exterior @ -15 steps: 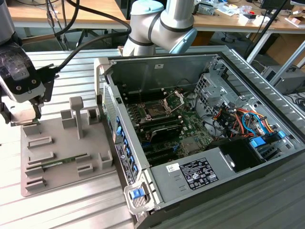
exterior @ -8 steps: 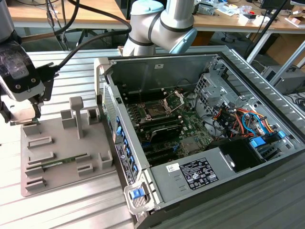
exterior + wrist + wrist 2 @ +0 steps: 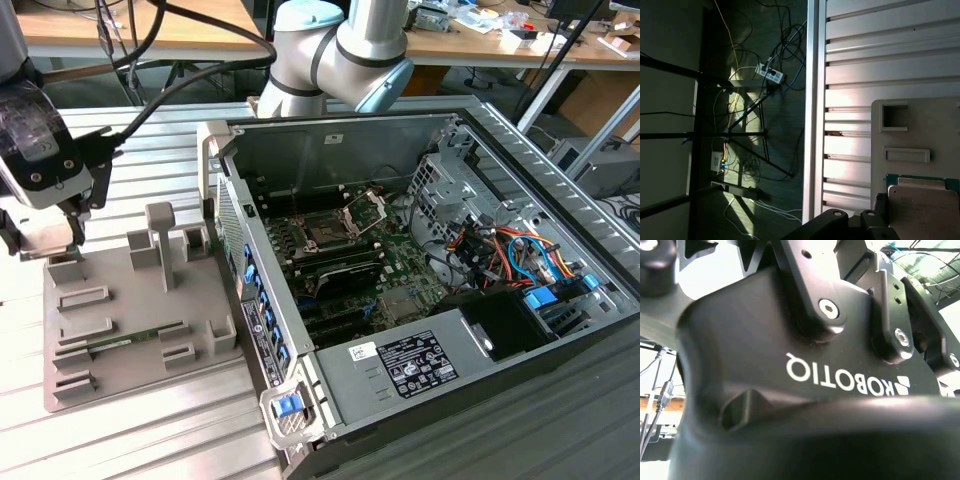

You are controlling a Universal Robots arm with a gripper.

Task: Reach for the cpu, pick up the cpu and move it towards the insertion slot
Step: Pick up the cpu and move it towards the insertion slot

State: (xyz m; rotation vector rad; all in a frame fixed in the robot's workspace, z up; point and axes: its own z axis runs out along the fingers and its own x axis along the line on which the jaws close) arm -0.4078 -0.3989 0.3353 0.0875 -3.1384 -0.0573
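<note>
Since the cpu (image 3: 924,212) is a flat square, it has no long axis to line up with. What matters is that it is held between the gripper's fingers, above a corner of the gray tray (image 3: 920,130). In the first wrist view the gripper's dark linkage sits just beside the chip's edge, so I judge the approach to have been straight down rather than sideways.

In the exterior view the gripper hangs over the tray's far corner, at the 9 o'clock edge of the scene. The pincer is half open, closed on the chip. The chip looks lifted, not seated in its pocket.

The insertion slot (image 3: 325,237) lies well apart from the gripper, toward 3 o'clock, down inside the open computer case (image 3: 400,130) and beyond the case wall that faces the tray. With two arms on the rig, the one over the tray is nearer the chip. I judge the work to be past the reach, with the lift already done.
</note>
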